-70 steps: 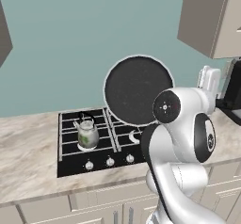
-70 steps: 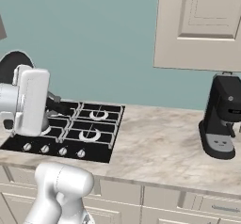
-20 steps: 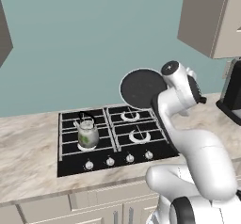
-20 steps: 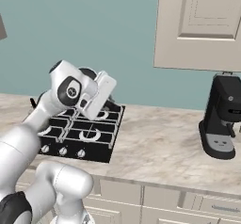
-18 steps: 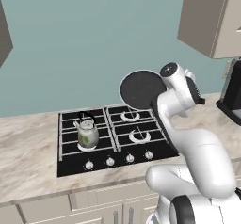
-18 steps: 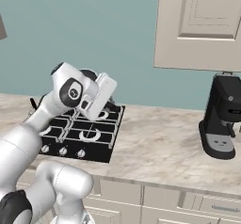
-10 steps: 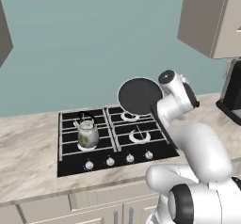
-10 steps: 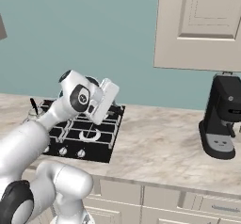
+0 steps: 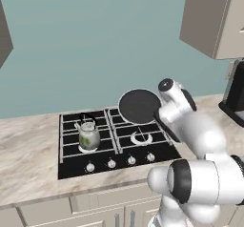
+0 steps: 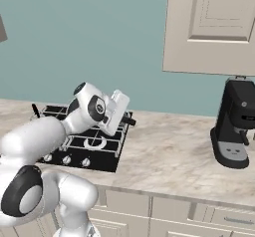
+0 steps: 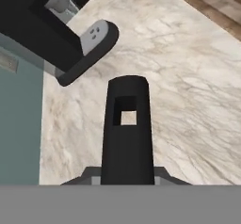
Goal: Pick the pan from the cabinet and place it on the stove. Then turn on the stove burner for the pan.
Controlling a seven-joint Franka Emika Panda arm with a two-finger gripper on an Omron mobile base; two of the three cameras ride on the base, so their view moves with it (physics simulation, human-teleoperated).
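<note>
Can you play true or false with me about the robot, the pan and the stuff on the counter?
1. The round dark grey frying pan is over the back right burner of the flat black gas stove. True.
2. The two-finger gripper is open and holds nothing. False: it is shut on the pan's long black handle.
3. A small glass kettle sits on the left side of the stove. True.
4. The kettle is inside the pan. False: they are apart, on different burners.
5. A black coffee machine stands on the marble counter to the right of the stove. True.
</note>
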